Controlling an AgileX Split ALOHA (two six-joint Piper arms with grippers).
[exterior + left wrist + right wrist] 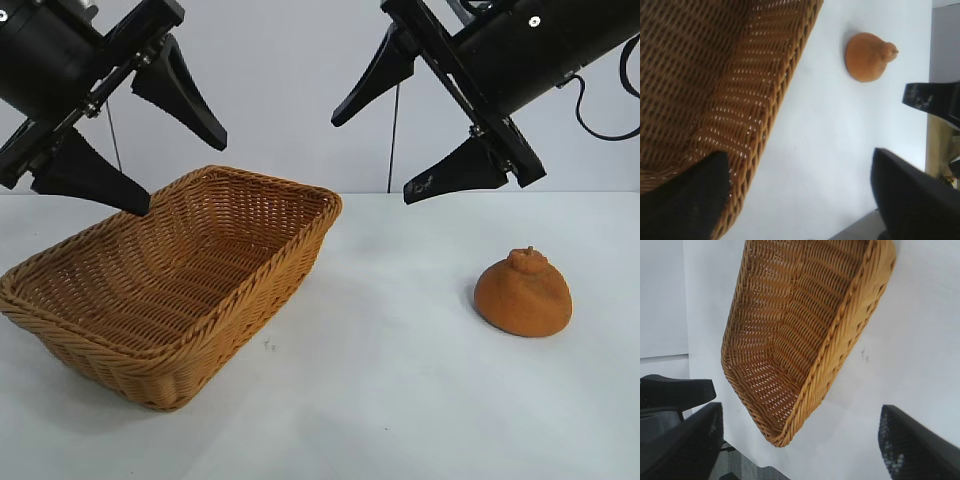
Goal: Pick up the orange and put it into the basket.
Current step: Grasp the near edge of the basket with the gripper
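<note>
Nothing done yet: dull brownish-orange dome-shaped orange sits on table, apparently untouched; tan woven wicker basket empty; left gripper and right gripper hover, fingers apart.

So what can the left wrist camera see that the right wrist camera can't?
Only the left wrist view shows the orange, sitting on the table apart from the basket. The right wrist view shows more of the basket's inside, which has nothing in it. Both show the basket, the white table and open black jaws at the picture's edges.

Robot lab: bare white table, blank wall.
</note>
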